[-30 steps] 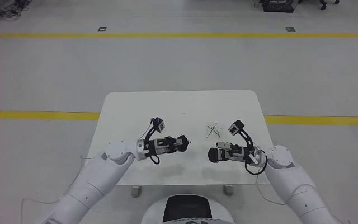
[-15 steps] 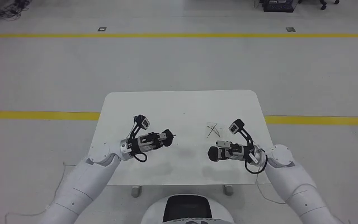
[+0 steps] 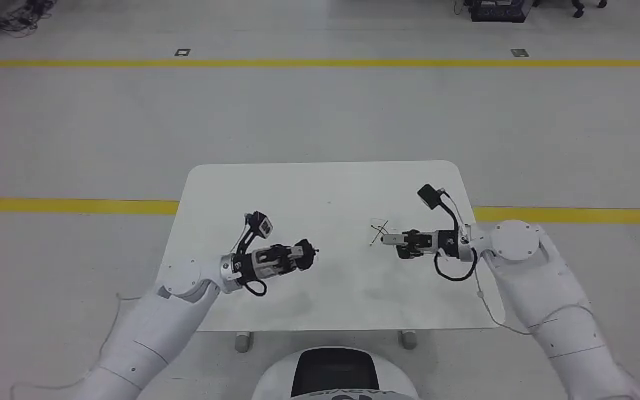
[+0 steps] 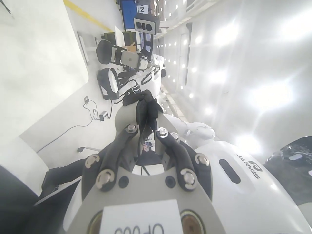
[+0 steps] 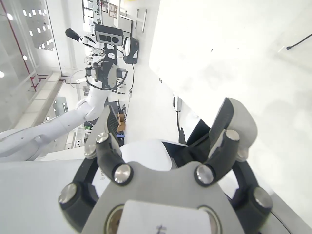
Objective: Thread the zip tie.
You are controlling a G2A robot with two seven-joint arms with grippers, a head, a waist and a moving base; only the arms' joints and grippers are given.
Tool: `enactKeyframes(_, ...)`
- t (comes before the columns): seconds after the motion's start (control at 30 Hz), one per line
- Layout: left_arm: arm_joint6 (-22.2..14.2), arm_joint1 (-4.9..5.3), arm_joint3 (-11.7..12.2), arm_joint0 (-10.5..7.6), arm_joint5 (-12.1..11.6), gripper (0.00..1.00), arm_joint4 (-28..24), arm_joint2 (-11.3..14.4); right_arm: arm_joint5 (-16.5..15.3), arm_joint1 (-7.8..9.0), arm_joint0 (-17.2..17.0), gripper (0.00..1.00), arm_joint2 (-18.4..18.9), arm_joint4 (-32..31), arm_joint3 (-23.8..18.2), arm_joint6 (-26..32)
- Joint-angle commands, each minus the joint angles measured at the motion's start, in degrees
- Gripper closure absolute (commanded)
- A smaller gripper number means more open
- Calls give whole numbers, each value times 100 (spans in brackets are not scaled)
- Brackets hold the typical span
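White rounded surface point(image 3: 300, 190) at centre; thin black crossed zip ties point(image 3: 380, 233) right of centre; right gripper point(image 3: 399, 242) just beside them; left gripper point(image 3: 308, 254) well apart, left of centre.

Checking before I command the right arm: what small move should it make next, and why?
Probably ease the right gripper forward and down onto the loose zip ties on the table, then close. Its jaws stand open and empty, just short of the crossed ties. The left gripper is shut on a thin black strap.
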Motion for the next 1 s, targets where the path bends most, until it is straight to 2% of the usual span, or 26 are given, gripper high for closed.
enactKeyframes(0.0,0,0,1,1,-2,100,0,-2,1,0,0,0,0,-2,0,0)
enactKeyframes(0.13,0,0,1,1,-2,100,0,-2,1,0,0,0,0,-2,0,0)
enactKeyframes(0.17,92,-4,-26,0,25,100,50,16,1,0,0,0,0,-2,0,0)
enactKeyframes(0.27,211,-28,-119,-51,74,100,265,161,6,1,-3,0,1,-32,-4,-36)
enactKeyframes(0.33,235,-57,-116,-92,74,100,393,314,69,27,30,0,5,-429,-83,-132)
enactKeyframes(0.43,344,-106,-97,-153,34,100,589,536,305,67,278,0,-71,-1188,-161,11)
enactKeyframes(0.53,530,-149,-43,-203,-13,100,779,711,647,61,716,0,-408,-2090,-113,240)
enactKeyframes(0.6,605,-169,-28,-212,-41,100,811,786,841,10,1063,0,-725,-2520,96,264)
enactKeyframes(0.8,673,-189,3,-242,-70,100,823,870,906,-270,1940,0,-1715,-2856,1010,137)
enactKeyframes(0.87,670,-191,0,-251,-76,100,820,884,620,-377,2133,0,-1980,-2688,1288,101)
enactKeyframes(0.9,563,-191,-8,-269,-64,100,806,912,563,-402,2203,0,-2054,-2733,1426,79)
enactKeyframes(0.97,544,-191,-3,-276,-64,100,803,914,563,-402,2203,0,-2054,-2733,1426,79)
